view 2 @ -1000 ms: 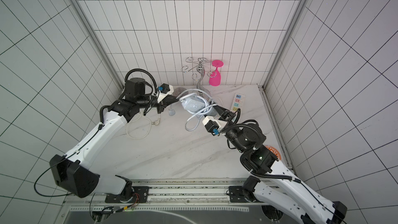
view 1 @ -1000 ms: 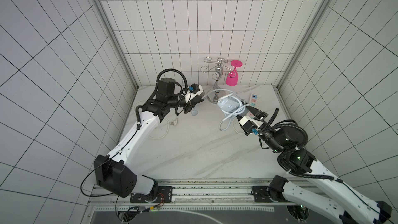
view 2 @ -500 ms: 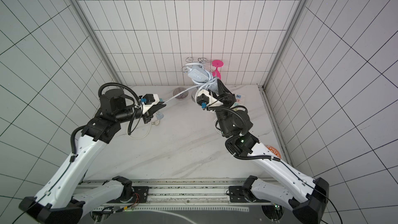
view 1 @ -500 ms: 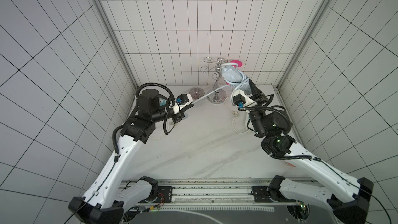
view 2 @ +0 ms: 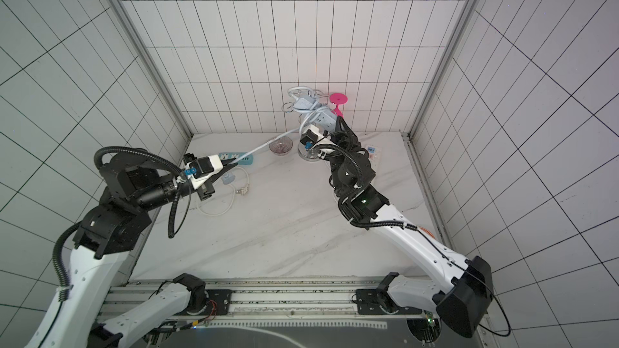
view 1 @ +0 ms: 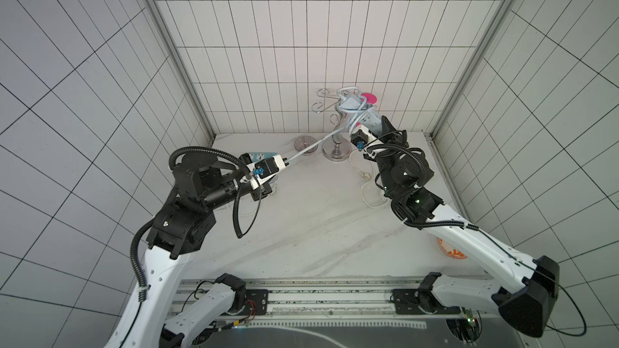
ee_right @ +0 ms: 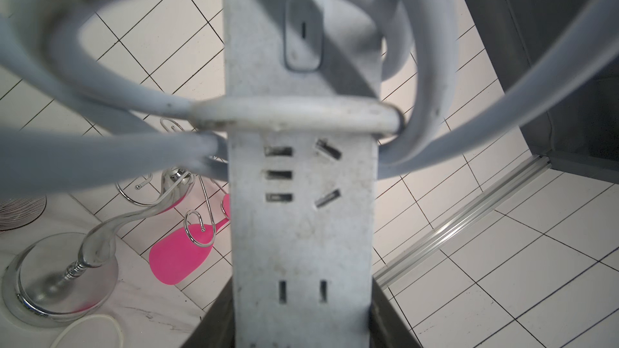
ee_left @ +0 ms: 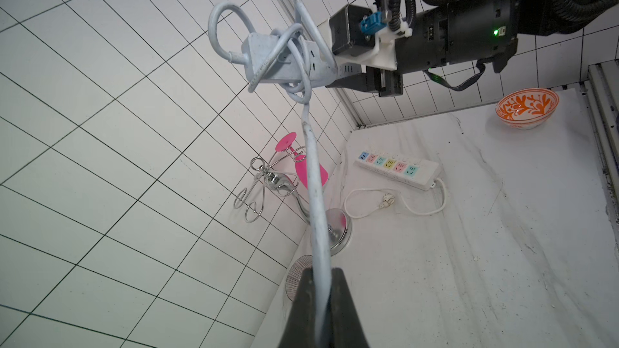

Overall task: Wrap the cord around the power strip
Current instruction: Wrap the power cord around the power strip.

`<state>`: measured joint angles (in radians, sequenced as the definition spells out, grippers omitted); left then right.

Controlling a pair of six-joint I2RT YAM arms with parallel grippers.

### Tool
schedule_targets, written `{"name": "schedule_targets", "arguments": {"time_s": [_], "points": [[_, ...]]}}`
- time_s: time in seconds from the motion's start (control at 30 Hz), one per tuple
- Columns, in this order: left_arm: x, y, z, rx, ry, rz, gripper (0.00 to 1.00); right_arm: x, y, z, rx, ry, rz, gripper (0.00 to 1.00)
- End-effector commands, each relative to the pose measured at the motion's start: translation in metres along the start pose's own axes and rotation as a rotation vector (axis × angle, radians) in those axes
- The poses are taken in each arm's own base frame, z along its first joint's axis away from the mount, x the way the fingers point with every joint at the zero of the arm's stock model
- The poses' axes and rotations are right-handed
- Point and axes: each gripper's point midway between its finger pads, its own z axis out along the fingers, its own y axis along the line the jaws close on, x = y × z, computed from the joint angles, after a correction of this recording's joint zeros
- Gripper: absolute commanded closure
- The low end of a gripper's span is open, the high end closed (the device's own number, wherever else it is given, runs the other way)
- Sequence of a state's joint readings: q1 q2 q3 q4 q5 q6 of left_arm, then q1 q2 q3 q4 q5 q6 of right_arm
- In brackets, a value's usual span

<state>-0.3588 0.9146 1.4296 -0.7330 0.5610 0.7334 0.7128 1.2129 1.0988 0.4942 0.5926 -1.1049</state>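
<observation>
Clearly the left gripper (ee_left: 322,272) is pressed together on the cord (ee_left: 316,215), which runs taut from its jaws up to the power strip (ee_left: 256,51). The right gripper (ee_right: 301,323) is clamped on the strip's near end and holds it aloft over the back of the table (view 1: 301,229), near the metal glass rack (view 1: 335,155).

Several loose turns already cross the strip's far half, one lying flat over its face in the right wrist view. I judge the wrap partly done: the taut stretch is left to wind, and where the plug is I cannot tell.

An orange patterned bowl (ee_left: 527,107) stands well apart near the table edge, with nothing showing inside. A small ribbed glass dish (view 2: 280,146) by the rack's base looks empty too, and a pink goblet (ee_right: 177,259) hangs upside down from the rack
</observation>
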Motion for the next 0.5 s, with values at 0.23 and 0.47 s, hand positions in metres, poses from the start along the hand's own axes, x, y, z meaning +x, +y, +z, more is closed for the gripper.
{"name": "schedule_targets", "arguments": {"time_s": [0.23, 0.47], "points": [[-0.019, -0.052, 0.005, 0.213, -0.084, -0.022, 1.0, -0.005, -0.051, 0.026, 0.118, 0.074, 0.116, 1.0], [0.051, -0.122, 0.04, 0.363, 0.061, -0.119, 1.0, -0.012, -0.064, 0.022, 0.1, 0.015, 0.223, 1.0]]}}
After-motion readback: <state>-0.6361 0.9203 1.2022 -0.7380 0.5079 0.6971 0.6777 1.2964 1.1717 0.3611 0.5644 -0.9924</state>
